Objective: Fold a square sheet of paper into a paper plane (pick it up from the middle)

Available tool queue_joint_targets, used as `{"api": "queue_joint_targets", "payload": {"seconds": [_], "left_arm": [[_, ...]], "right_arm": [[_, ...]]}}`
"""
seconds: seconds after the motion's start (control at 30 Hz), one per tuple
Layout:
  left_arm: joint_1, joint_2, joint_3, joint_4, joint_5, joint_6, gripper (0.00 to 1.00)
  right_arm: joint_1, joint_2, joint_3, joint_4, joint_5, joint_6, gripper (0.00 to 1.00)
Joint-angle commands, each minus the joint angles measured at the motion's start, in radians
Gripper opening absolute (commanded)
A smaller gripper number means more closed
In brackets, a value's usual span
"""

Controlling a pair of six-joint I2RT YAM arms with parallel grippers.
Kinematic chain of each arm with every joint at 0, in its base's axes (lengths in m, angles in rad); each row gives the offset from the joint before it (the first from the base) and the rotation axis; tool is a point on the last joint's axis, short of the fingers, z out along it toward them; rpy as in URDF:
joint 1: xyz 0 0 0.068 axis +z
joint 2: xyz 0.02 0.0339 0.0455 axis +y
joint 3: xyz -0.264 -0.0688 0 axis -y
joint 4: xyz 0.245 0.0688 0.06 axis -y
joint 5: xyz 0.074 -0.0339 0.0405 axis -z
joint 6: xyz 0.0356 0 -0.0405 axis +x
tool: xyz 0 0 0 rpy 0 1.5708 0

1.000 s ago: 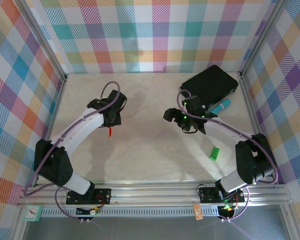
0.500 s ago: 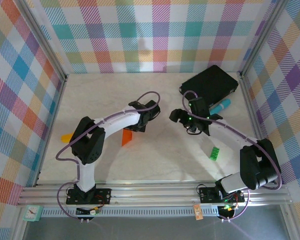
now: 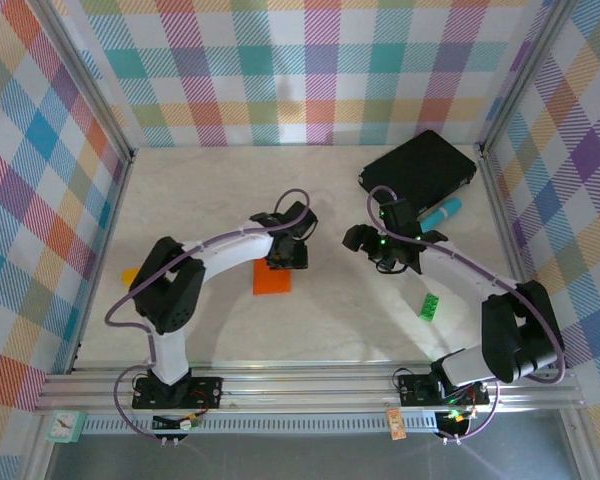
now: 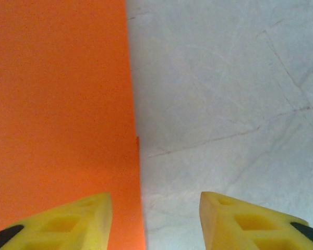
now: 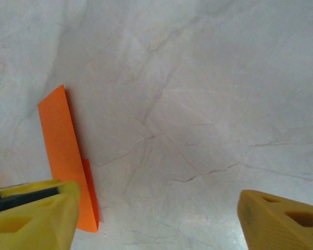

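The orange sheet of paper (image 3: 272, 281) lies flat on the marble table near the middle, looking smaller than the black pad. My left gripper (image 3: 283, 263) hovers over its right edge, open. In the left wrist view the sheet (image 4: 57, 104) covers the left half; one yellow fingertip (image 4: 73, 221) is above it, the other (image 4: 250, 221) above bare table, and the left gripper (image 4: 156, 221) holds nothing. My right gripper (image 3: 360, 240) stands open to the right of the sheet. In its wrist view the sheet (image 5: 62, 140) shows a second layer along one edge, left of the right gripper (image 5: 156, 219).
A black pad (image 3: 420, 165) sits at the back right with a teal pen (image 3: 443, 212) beside it. A small green block (image 3: 430, 305) lies under the right arm. A small orange piece (image 3: 130, 275) peeks out by the left arm's elbow. Checked walls enclose the table.
The left arm swung right to the table's middle with the orange paper; its jaws have opened and the paper now lies flat. The right gripper shifted slightly right and narrowed a little.
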Motion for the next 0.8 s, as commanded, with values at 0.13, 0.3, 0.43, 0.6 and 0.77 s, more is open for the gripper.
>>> {"api": "queue_joint_targets", "payload": {"seconds": [0.13,0.3,0.43,0.6,0.77], "left_arm": [[0.157,-0.278,-0.232,0.171,0.15,-0.074,0.66],[0.279,-0.434,-0.423,0.222,0.165,-0.122,0.82],[0.337,-0.537,-0.52,0.224,0.144,-0.14,0.96],[0.366,-0.617,-0.574,0.203,0.13,-0.151,1.0],[0.37,-0.621,-0.565,0.173,0.142,-0.16,1.0]], "right_arm": [[0.116,0.174,0.111,0.046,-0.161,-0.001,0.5],[0.235,0.305,0.226,0.042,-0.152,-0.003,0.37],[0.302,0.42,0.329,0.015,-0.15,0.027,0.32],[0.322,0.52,0.405,0.024,-0.168,0.053,0.31],[0.326,0.614,0.479,-0.025,-0.2,0.033,0.31]]}}
